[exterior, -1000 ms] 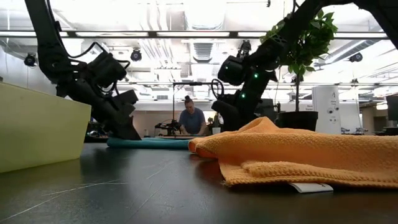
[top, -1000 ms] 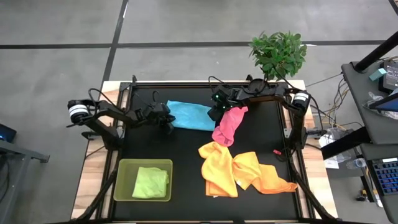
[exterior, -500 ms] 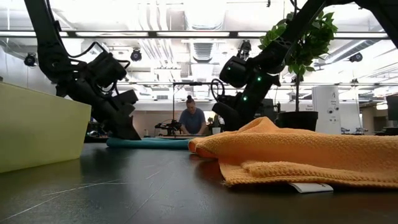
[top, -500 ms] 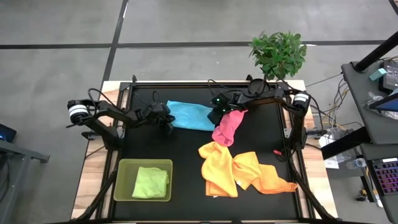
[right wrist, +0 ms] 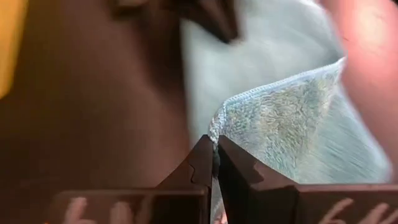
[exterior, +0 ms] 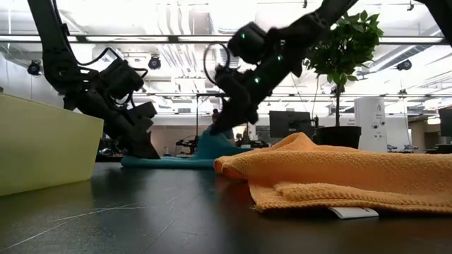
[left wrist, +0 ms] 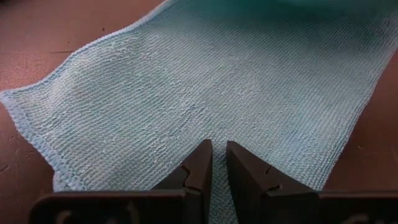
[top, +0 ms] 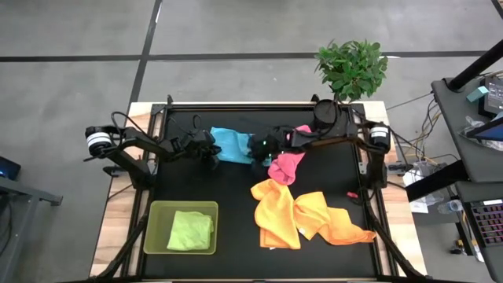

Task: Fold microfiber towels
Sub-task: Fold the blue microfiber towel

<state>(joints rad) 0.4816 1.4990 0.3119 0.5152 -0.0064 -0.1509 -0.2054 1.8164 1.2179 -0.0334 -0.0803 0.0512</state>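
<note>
While pinching a lifted corner of the light blue towel (right wrist: 283,118), right fingers (right wrist: 214,165) clenched at its right end; left fingers (left wrist: 214,163) pressed nearly shut on the flat end, far side of the black desk (top: 228,185). Pink towel (top: 284,166) beside; yellow towel (top: 275,212) and orange towel (top: 330,220) nearer; lime green towel (top: 191,230) in tray (top: 153,214)

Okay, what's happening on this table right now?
Two arms are folding a light blue microfiber towel at the table's far side. The left pincer pins one end flat; the right pincer has pinched the opposite edge and lifts it over. A pink towel and a yellow and orange heap wait nearby; a lime green towel lies in the tray.
</note>
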